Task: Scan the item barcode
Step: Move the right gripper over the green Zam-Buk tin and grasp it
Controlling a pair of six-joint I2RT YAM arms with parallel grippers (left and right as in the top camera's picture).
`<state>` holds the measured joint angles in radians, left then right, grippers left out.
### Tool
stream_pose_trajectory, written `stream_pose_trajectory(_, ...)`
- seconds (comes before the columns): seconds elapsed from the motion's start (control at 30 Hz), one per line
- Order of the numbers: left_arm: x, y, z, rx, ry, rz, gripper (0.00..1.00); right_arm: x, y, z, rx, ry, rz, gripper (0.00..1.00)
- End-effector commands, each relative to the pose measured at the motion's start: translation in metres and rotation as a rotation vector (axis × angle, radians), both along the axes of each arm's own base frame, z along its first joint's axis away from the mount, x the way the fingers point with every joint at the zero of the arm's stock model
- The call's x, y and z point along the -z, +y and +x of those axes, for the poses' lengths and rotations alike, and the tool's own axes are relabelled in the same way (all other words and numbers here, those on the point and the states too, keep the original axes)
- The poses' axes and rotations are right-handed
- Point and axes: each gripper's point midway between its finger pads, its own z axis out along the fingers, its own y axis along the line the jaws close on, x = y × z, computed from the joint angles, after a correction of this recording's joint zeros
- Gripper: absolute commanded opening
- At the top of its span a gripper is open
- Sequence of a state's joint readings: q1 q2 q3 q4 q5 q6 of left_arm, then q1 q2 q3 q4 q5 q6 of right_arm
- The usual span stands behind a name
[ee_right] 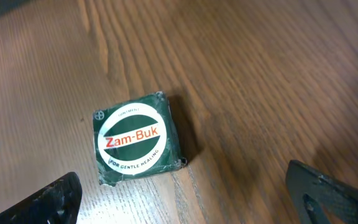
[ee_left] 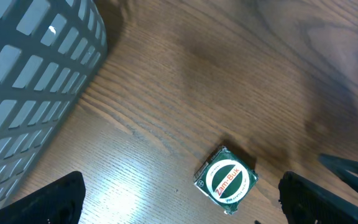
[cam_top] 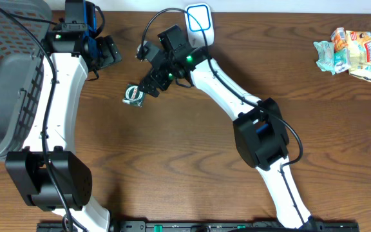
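Now the box (ee_right: 137,147) lies flat on the table (cam_top: 172,161); the right gripper (ee_right: 188,196) hovers over it, jaws apart, while the left gripper (ee_left: 179,199), also spread, hangs near the basket (cam_top: 5,71).

shop checkout bench: grey basket (cam_top: 18,19), scanner (cam_top: 199,22), snack packets (cam_top: 351,55), wooden table (cam_top: 172,161)

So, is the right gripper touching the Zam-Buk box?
Apart. The right wrist view shows the Zam-Buk box lying flat on the table, with bare wood visible between it and both fingers of the open right gripper.
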<state>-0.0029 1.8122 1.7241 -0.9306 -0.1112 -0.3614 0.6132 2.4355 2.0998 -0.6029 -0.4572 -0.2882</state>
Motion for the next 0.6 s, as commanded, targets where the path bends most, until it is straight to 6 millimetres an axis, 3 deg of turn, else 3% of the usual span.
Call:
stream_pose_trajectory(0.0,0.000,0.002,0.001,-0.001,0.001,0.014,0.98,0.012,0.009,-0.006,-0.131,-0.053,0.007,0.99)
stream_pose_trajectory(0.13,0.000,0.002,0.001,-0.001,0.002,0.014,0.98,0.023,0.017,-0.021,-0.273,-0.081,0.033,0.98)
stream_pose_trajectory(0.43,0.000,0.002,0.001,-0.001,0.001,0.014,0.98,0.021,0.034,-0.039,-0.439,-0.174,0.061,0.93)
stream_pose_trajectory(0.57,0.000,0.002,0.001,-0.001,0.002,0.014,0.98,0.020,0.042,-0.041,-0.465,-0.216,0.060,0.98)
